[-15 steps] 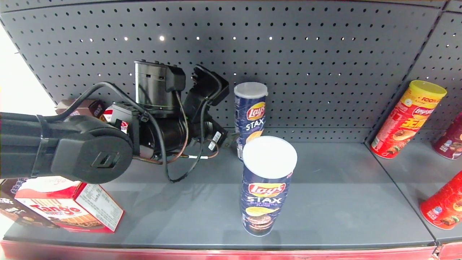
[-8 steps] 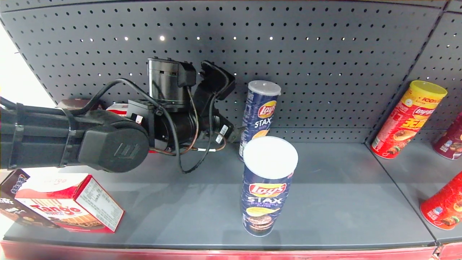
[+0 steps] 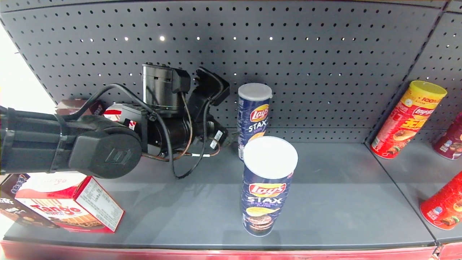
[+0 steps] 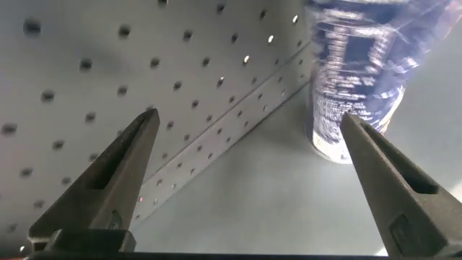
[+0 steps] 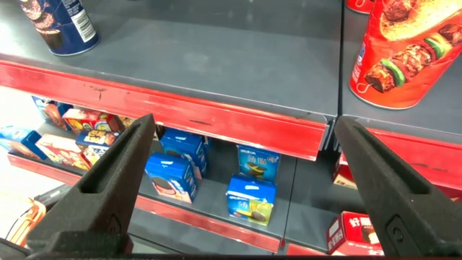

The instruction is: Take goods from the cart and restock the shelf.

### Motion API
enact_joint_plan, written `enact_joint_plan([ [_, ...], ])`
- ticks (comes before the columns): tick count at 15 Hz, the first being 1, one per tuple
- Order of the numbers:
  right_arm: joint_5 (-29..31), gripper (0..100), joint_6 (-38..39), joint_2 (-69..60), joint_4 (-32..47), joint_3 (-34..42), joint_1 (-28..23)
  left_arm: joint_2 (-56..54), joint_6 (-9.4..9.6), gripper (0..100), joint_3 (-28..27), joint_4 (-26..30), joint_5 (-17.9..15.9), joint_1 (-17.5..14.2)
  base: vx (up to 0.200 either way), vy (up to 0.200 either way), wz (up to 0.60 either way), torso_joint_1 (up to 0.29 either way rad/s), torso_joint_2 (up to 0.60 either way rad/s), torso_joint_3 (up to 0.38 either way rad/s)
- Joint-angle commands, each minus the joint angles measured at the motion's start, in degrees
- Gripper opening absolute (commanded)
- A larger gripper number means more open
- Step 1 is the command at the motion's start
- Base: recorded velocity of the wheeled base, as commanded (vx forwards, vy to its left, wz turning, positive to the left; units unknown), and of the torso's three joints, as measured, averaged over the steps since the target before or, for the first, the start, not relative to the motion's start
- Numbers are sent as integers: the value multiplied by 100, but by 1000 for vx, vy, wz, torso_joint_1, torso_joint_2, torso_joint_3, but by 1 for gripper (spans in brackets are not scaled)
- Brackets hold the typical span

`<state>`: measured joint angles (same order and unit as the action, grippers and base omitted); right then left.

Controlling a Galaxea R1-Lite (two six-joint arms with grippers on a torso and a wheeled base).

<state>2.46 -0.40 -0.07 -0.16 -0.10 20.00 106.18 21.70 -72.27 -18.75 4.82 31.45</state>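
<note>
Left gripper (image 4: 249, 115) spread open, empty; rear chip can (image 3: 253, 119) just beside it, so any sideways swing could topple it.

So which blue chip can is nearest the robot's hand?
The back blue can, by the pegboard, beside the left gripper; the front blue can stands near the shelf edge.

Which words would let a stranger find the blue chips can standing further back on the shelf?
On the grey shelf, two dark blue cans stand in the middle, one behind the other. It is the rear can, close to the pegboard; the front can stands near the red edge.
</note>
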Motion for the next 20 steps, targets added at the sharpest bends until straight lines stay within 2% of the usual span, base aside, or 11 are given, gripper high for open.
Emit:
enact_joint_plan([
  [1, 0, 100, -4, 7, -2, 1, 3, -221, 1, 100, 230, -138, 2, -51, 0, 0, 0, 0, 0, 0],
  [6, 0, 100, -4, 7, -2, 1, 3, -396, -8, 100, 397, -199, 2, -51, 0, 0, 0, 0, 0, 0],
  [11, 0, 100, -4, 7, -2, 1, 3, -607, 1, 100, 705, -199, -51, 265, 0, 0, 0, 0, 0, 0],
  [13, 0, 100, -4, 7, -2, 1, 3, -678, 1, 100, 916, -199, -183, 327, 0, 0, 0, 0, 0, 0],
  [17, 0, 100, -4, 7, -2, 1, 3, -414, -8, 100, 731, -208, -174, 327, 0, 0, 0, 0, 0, 0],
  [20, 0, 100, -4, 7, -2, 1, 3, -97, -17, 100, 380, -199, -139, 318, 0, 0, 0, 0, 0, 0],
])
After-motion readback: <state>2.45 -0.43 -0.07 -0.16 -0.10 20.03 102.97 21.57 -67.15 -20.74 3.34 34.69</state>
